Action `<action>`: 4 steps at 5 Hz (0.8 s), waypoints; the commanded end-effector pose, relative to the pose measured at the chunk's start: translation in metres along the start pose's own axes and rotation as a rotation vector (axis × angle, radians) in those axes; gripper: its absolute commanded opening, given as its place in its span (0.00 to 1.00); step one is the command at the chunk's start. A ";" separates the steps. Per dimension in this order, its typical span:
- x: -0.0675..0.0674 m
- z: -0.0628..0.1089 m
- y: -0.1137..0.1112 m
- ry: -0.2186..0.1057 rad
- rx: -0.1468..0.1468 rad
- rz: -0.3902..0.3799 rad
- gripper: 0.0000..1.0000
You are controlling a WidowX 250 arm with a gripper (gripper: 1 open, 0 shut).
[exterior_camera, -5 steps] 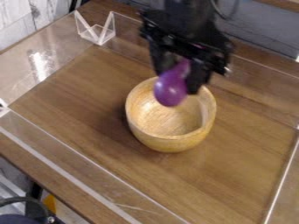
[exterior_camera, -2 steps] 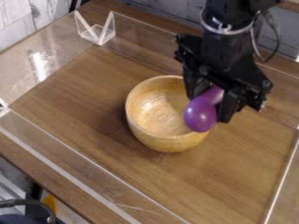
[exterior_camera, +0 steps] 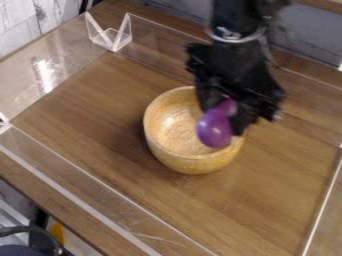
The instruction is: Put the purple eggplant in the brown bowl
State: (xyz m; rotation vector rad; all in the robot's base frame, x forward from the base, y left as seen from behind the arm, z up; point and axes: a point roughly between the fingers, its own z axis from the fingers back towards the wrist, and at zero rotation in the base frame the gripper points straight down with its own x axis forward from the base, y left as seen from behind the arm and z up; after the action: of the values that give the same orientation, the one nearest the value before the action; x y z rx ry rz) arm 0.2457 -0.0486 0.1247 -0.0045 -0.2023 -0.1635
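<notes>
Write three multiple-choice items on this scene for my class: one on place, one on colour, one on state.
1. Where is the eggplant in the picture?
A) left of the bowl
B) at the bowl's right part
C) beside the clear plastic piece

2. What colour is the bowl?
A) light brown
B) blue
C) green

3. How is the bowl standing?
A) upside down
B) on its side
C) upright, opening upward

Key:
1 B: the purple eggplant overlaps the right part of the bowl's opening.
2 A: the bowl shows a light-brown wall.
3 C: its inside shows from above, within the round rim.
</notes>
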 end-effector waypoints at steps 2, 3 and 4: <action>0.011 0.001 0.011 -0.093 0.000 -0.003 0.00; 0.008 -0.001 0.012 -0.084 0.005 0.001 0.00; 0.001 -0.005 0.015 -0.069 0.013 0.008 0.00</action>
State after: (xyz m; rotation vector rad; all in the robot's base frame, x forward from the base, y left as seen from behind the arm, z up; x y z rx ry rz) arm 0.2458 -0.0362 0.1104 0.0006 -0.2312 -0.1597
